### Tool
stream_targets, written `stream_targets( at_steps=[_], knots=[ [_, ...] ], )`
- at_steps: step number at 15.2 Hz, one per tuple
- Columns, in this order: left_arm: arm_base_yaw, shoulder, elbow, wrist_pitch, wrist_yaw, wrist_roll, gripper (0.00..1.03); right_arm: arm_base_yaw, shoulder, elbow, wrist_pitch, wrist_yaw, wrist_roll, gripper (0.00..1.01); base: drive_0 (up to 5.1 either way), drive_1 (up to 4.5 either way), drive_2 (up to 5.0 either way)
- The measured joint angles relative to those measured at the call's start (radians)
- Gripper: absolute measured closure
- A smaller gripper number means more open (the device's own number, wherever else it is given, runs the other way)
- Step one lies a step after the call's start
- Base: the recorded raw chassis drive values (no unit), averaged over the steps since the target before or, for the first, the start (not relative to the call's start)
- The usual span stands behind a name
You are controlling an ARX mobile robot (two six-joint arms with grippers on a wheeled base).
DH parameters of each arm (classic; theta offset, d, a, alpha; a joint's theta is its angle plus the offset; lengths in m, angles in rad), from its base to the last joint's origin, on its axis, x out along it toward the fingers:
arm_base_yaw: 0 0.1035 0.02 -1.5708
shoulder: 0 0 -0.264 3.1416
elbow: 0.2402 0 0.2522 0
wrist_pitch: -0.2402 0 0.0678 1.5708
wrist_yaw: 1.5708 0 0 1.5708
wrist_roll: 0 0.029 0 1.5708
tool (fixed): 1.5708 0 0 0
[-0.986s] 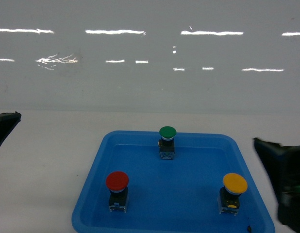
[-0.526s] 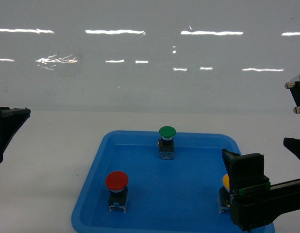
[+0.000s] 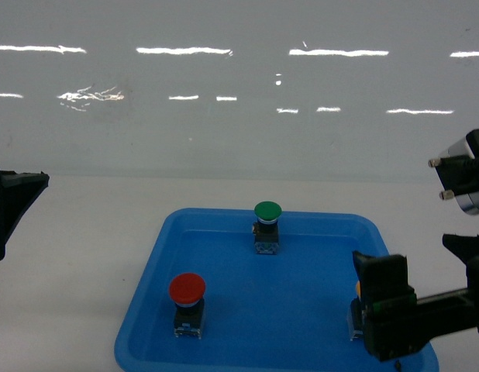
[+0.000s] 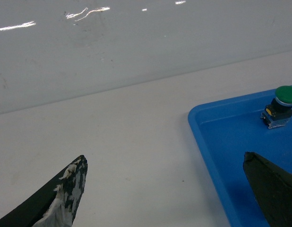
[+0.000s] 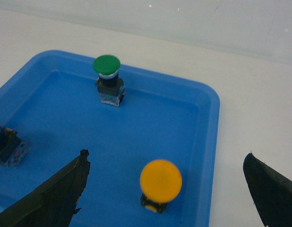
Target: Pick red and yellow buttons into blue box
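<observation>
Three buttons stand upright in a shallow blue tray (image 3: pixel 146 287) on the white desk: the red button (image 3: pixel 187 302) near the tray's front-left corner, the yellow button (image 5: pixel 160 184) near its front-right corner, and a green button (image 3: pixel 267 226) at the middle of the far edge, which is not wanted. The blue box does not show in any view. The right gripper (image 5: pixel 165 189) hangs over the yellow button, its jaws wide apart, one finger on each side of the cap and clear of it; in the head view the arm hides most of that button. The left gripper (image 4: pixel 165 189) is out over the bare desk beside the tray's left edge, jaws likewise spread and holding nothing. Each button looks small, light and rigid, with a smooth domed cap wider than the black body beneath. I judge the cap a slippery hold; closing on the squarer body just under it, or across the cap's rim, should grip better. On its narrow base a button may tip if nudged sideways.
</observation>
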Motion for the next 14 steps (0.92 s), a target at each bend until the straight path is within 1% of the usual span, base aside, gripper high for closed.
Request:
stream_targets(
  at_steps=[2, 3, 4, 6, 7, 8, 10, 14],
  knots=[
    [0.0, 0.0, 0.0, 0.0, 0.0, 0.0, 0.05, -0.032, 0.05, 0.076, -0.002, -0.054, -0.016, 0.03, 0.0, 0.0, 0.0],
    [0.0, 0.0, 0.0, 0.0, 0.0, 0.0, 0.05, -0.045, 0.092, 0.112, -0.011, -0.086, -0.031, 0.03, 0.0, 0.0, 0.0],
    [0.0, 0.0, 0.0, 0.0, 0.0, 0.0, 0.05, -0.064, 0.142, 0.151, -0.054, -0.129, -0.05, 0.03, 0.0, 0.0, 0.0],
    [0.0, 0.0, 0.0, 0.0, 0.0, 0.0, 0.05, -0.09, 0.2, 0.196, -0.098, -0.179, -0.064, 0.03, 0.0, 0.0, 0.0],
    [0.0, 0.0, 0.0, 0.0, 0.0, 0.0, 0.05, -0.095, 0.23, 0.226, -0.12, -0.2, -0.083, 0.03, 0.0, 0.0, 0.0],
    [0.0, 0.0, 0.0, 0.0, 0.0, 0.0, 0.05, -0.082, 0.32, 0.247, -0.126, -0.244, -0.129, 0.03, 0.0, 0.0, 0.0],
    [0.0, 0.0, 0.0, 0.0, 0.0, 0.0, 0.05, -0.073, 0.373, 0.252, -0.127, -0.246, -0.148, 0.03, 0.0, 0.0, 0.0],
    [0.0, 0.0, 0.0, 0.0, 0.0, 0.0, 0.05, -0.075, 0.423, 0.268, -0.111, -0.243, -0.174, 0.03, 0.0, 0.0, 0.0]
  ],
)
